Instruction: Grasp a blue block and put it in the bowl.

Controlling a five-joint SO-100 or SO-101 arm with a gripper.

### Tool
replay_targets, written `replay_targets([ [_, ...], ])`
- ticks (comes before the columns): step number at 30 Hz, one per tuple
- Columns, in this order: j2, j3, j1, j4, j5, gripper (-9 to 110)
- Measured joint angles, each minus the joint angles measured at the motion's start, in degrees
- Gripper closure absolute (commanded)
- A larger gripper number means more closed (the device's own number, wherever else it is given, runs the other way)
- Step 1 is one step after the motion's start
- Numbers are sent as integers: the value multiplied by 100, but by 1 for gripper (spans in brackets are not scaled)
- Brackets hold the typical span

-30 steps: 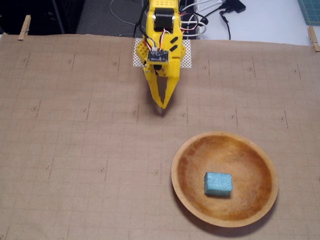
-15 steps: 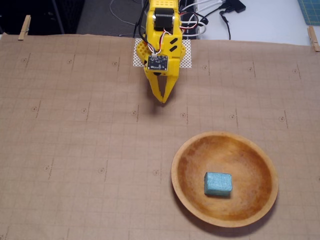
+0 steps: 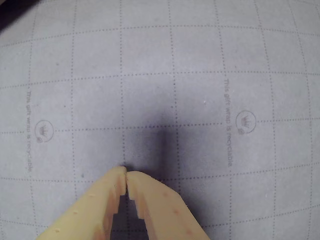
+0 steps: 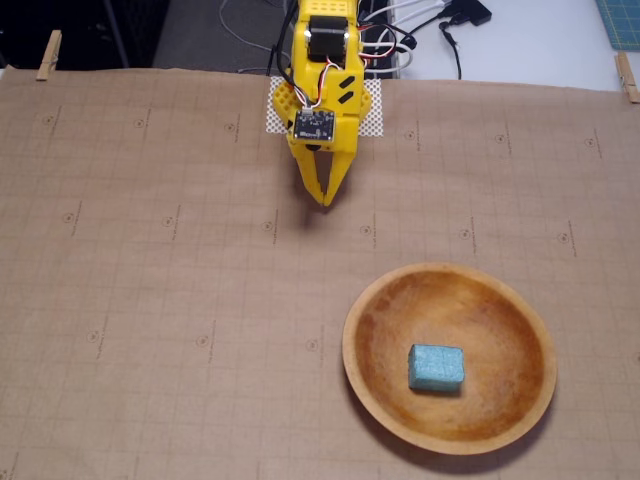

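Note:
The teal-blue block lies inside the wooden bowl, a little left of its centre, in the fixed view. My yellow gripper hangs over bare paper near the arm's base, well above and left of the bowl, with its fingertips touching and nothing between them. In the wrist view the gripper enters from the bottom edge, its two tips closed together over the gridded paper. The bowl's edge just shows in the top left corner of the wrist view; the block does not.
Brown gridded wrapping paper covers the table, held by wooden clothespins at the left and right back corners. Cables and a white mesh pad lie at the arm's base.
The gripper has drawn back toward the arm's base, its tip moving up the fixed view. Block and bowl have not moved.

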Motion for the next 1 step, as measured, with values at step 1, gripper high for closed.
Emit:
replay_targets([
  [1,0,0,0,0,0,105],
])
